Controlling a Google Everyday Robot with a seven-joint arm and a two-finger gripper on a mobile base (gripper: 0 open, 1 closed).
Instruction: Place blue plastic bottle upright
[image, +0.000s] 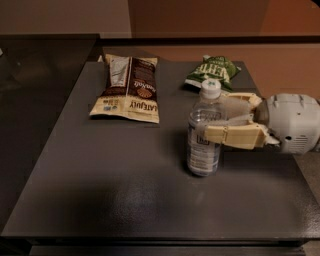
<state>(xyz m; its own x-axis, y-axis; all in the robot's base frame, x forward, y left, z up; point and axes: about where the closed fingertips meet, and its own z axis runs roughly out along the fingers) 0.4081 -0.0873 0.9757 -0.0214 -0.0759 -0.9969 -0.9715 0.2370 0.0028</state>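
Note:
The blue plastic bottle (204, 131) stands upright on the dark table (125, 195), right of centre. It is clear with a white cap and a pale label. My gripper (212, 120) reaches in from the right. Its cream fingers (235, 135) sit on either side of the bottle's upper body, closed on it. The white wrist housing (295, 122) is at the right edge.
A brown snack bag (127, 87) lies flat at the back left of the table. A green snack bag (212, 71) lies at the back, just behind the bottle. The table's right edge runs under my wrist.

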